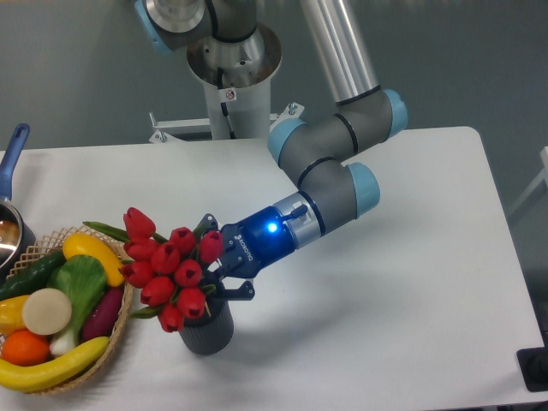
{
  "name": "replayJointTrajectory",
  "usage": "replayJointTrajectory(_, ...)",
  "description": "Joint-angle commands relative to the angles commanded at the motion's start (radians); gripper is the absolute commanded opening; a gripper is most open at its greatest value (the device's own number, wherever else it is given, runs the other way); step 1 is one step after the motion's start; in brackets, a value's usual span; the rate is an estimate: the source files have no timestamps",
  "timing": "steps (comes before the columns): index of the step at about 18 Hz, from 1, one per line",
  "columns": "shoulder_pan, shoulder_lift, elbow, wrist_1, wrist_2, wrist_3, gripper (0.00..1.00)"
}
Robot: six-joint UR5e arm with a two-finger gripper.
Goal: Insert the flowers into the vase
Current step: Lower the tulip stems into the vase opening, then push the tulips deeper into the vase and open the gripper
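On the white desk (385, 282), I see my jaws at the tulip bunch (171, 265), stems entering the grey vase (208, 330).

The flowers (169, 267) cover part of the mouth and rim of the vase (208, 330), but the stems can be seen going down into it. The fingertips of the gripper (224, 276) are lost behind the buds and leaves; their grip on the bunch cannot be read. At the left edge a pot (10, 229) with a blue handle is cut off, as is the wicker basket (101, 355) at the bottom left corner. A dark object (534, 368) at the right edge is too cropped to identify.
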Motion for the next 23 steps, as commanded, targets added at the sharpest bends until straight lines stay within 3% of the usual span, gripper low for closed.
replayJointTrajectory(11,-0.002,-0.044,-0.021,0.0,0.021,0.063,0.34)
replayJointTrajectory(14,-0.002,-0.046,-0.028,0.0,0.021,0.078,0.39)
replayJointTrajectory(17,0.0,-0.048,-0.031,0.0,0.021,0.094,0.48)
replayJointTrajectory(19,0.002,-0.048,-0.031,0.002,0.02,0.095,0.68)
replayJointTrajectory(23,0.005,-0.04,-0.032,0.002,0.021,0.095,0.87)
